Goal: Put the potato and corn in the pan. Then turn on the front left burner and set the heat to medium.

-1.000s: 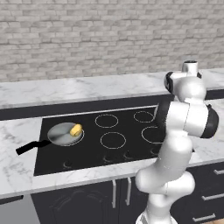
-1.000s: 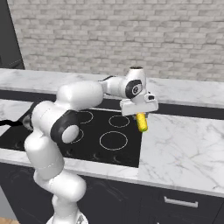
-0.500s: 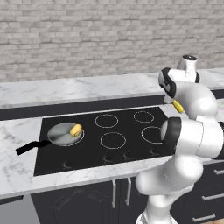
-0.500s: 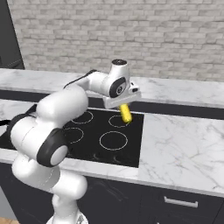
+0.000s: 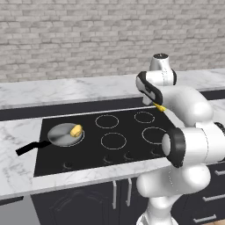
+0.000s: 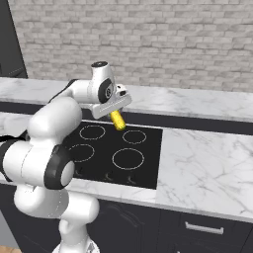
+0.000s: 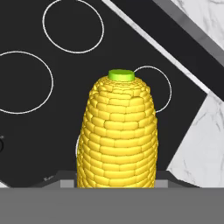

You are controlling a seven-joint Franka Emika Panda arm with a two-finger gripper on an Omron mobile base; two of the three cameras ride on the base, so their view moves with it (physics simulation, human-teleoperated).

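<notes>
Corn (image 6: pixel 117 120) clamped in the gripper (image 6: pixel 114 112), held in the air above the black cooktop (image 6: pixel 148 153) near its back burners, green tip pointing down and away from the hand. In the hand view the cob (image 7: pixel 117 135) rises from between the fingers, with burner rings beneath it. Pan (image 5: pixel 65 134) on the front left burner, black handle toward the counter (image 5: pixel 17 127); potato (image 5: pixel 76 130) lying inside the pan near its right rim.
</notes>
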